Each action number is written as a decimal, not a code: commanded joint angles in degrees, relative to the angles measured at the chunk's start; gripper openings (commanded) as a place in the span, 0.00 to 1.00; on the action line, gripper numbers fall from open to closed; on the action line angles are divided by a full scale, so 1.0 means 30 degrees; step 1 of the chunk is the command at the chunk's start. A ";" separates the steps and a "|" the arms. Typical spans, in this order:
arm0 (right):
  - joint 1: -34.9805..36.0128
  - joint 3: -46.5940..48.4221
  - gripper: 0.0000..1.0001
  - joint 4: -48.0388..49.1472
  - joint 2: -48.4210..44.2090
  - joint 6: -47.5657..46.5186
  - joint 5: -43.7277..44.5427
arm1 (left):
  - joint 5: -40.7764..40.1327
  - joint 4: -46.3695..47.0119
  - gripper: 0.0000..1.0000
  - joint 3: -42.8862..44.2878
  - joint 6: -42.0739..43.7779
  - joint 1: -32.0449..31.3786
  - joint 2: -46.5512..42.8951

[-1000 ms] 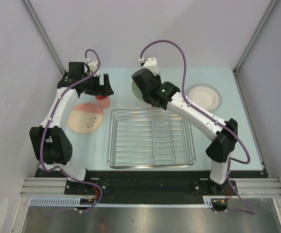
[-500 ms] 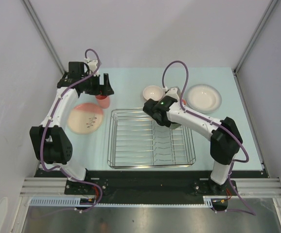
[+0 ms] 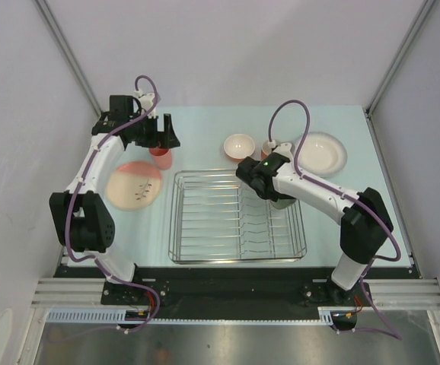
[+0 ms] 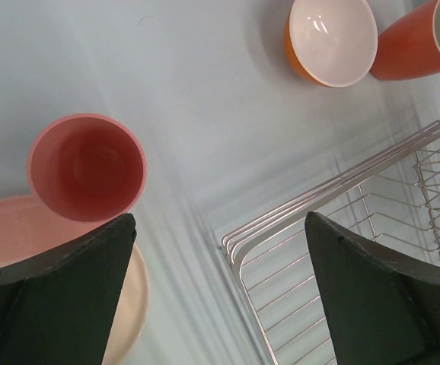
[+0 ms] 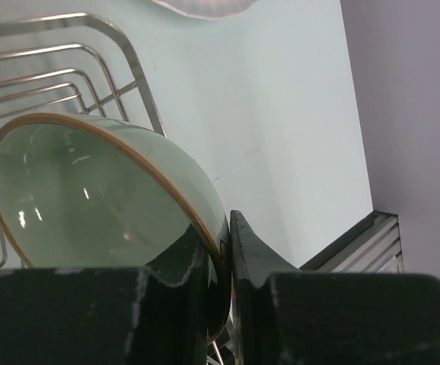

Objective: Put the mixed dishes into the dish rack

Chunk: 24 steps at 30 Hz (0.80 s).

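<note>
1. Sage-green bowl [image 5: 90, 198]: glossy, pale green inside with a thin tan rim, tilted on edge. In the top view it is right of centre, over the far right corner of the dish rack [image 3: 176, 220]; cannot tell if it touches the wires.
2. Right gripper [image 5: 224, 243]: clamped on the bowl's rim, one finger inside and one outside.
3. Above the rack in the top view: orange white-lined bowl [image 3: 240, 144], orange mug [image 3: 268, 147], white plate [image 3: 320, 152].
4. Upper left: left gripper [image 4: 216, 296] has its jaws wide apart, holding nothing, and hovers near the upright pink tumbler [image 4: 87, 167].
5. The tumbler is just beside the leaf-patterned plate [image 3: 132, 185].
</note>
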 commanded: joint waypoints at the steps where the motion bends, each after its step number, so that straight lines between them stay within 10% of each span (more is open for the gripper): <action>1: 0.0355 -0.0196 0.00 -0.3559 -0.0184 -0.0127 0.0766 | 0.0675 0.0787 0.99 0.0547 -0.0192 0.0132 -0.0068; 10: 0.1642 0.0096 0.01 -0.3472 0.2655 -0.0098 0.0591 | 0.0557 0.0759 0.99 0.0370 -0.0192 0.0132 -0.0361; 15: 0.2317 0.0682 0.66 -0.3472 0.2807 0.0166 0.0444 | 0.0586 0.0729 0.99 0.0429 -0.0192 0.0132 -0.0332; 24: 0.2612 0.4749 0.97 -0.3326 0.0493 -0.1034 0.0591 | 0.0675 0.0787 0.99 0.0283 -0.0192 0.0132 -0.0420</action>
